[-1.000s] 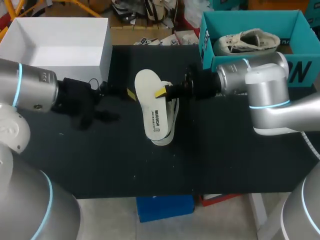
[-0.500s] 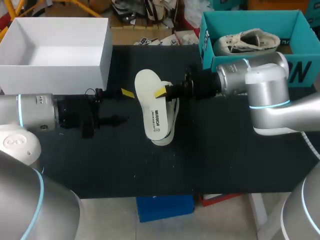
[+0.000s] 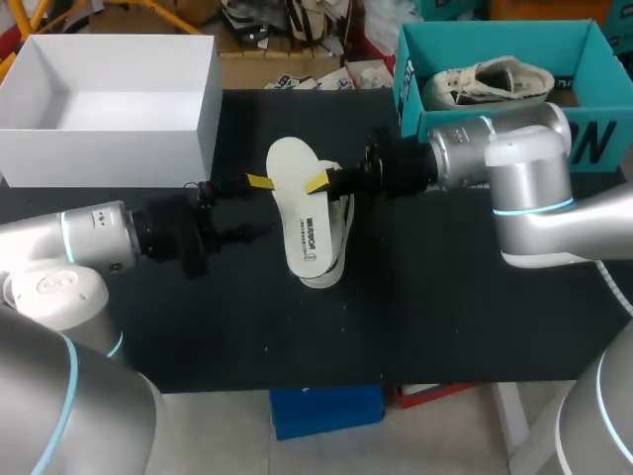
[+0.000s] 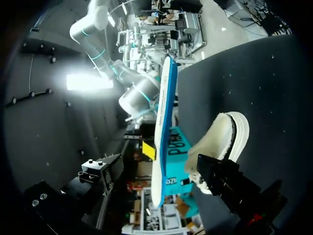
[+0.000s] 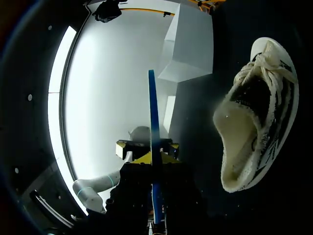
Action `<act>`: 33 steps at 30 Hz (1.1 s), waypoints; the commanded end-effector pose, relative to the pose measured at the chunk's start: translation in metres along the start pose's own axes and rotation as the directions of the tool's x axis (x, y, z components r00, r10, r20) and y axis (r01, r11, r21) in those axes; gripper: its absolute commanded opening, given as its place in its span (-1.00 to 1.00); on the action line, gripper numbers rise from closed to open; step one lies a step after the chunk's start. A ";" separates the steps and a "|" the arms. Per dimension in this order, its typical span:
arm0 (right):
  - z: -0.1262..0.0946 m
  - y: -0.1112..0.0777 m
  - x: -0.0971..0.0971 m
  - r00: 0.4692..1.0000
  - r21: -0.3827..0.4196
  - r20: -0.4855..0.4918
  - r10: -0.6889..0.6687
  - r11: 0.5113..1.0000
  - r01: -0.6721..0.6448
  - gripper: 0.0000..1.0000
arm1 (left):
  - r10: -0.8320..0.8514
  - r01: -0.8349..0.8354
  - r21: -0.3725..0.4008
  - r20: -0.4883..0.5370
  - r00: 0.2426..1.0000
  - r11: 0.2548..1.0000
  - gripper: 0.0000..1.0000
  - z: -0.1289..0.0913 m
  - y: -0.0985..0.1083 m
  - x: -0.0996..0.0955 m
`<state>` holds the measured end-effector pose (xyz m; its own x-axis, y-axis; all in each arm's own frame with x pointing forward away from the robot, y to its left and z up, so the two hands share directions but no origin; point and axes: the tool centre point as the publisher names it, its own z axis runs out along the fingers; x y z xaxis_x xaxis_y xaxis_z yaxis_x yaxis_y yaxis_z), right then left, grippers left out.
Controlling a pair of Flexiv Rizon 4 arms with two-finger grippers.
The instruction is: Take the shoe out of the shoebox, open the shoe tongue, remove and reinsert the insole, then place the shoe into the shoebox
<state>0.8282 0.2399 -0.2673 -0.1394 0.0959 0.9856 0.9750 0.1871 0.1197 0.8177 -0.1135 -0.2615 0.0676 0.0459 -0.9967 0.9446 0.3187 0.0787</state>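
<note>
White cardboard forms the open box at the far left corner of the black table. In front of it, my left arm comes in low from the left. The left gripper has its fingers spread wide, one yellow tip just beside the insole's left edge and the other finger nearer the table's front edge. Its wrist view shows the two dark fingers well apart with nothing pinched; the insole lies ahead of the gap, edge-on.

The insole sits near the middle of the table, pale side up with dark print towards one end, and its underside shows blue in the wrist views. It is held clear above the shoe, which lies on the table under it and shows only along its right side and front end. From the right wrist the shoe lies beside the gripper, laces and fleecy opening in sight.

The right gripper comes in from the right and is clamped on the insole's right edge, yellow tips pressing it from both faces.

Behind the right arm stands the teal shoebox, with a second shoe lying inside it.
</note>
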 end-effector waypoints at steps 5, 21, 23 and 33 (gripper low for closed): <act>0.000 0.000 0.001 1.000 0.001 0.002 0.001 1.000 -0.001 -1.00 | 0.012 -0.012 -0.006 0.013 1.000 1.000 0.96 0.017 0.003 0.007; 0.000 0.000 0.001 1.000 0.001 0.002 0.001 1.000 -0.001 -1.00 | 0.036 -0.038 0.041 0.043 0.998 0.998 0.15 0.034 -0.004 0.004; 0.000 0.000 0.001 1.000 0.001 0.002 0.001 1.000 -0.001 -1.00 | 0.041 -0.043 0.047 0.044 0.998 0.998 -0.05 0.036 -0.005 0.003; 0.000 0.000 0.001 1.000 0.001 0.002 0.001 1.000 -0.001 -1.00 | 0.046 -0.049 0.072 0.045 0.998 0.996 -0.26 0.043 -0.008 0.003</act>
<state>0.8282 0.2399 -0.2673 -0.1394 0.0959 0.9856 0.9750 0.1871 0.1197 0.8227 -0.1531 -0.2651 0.1237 0.0128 -0.9922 0.9607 0.2489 0.1229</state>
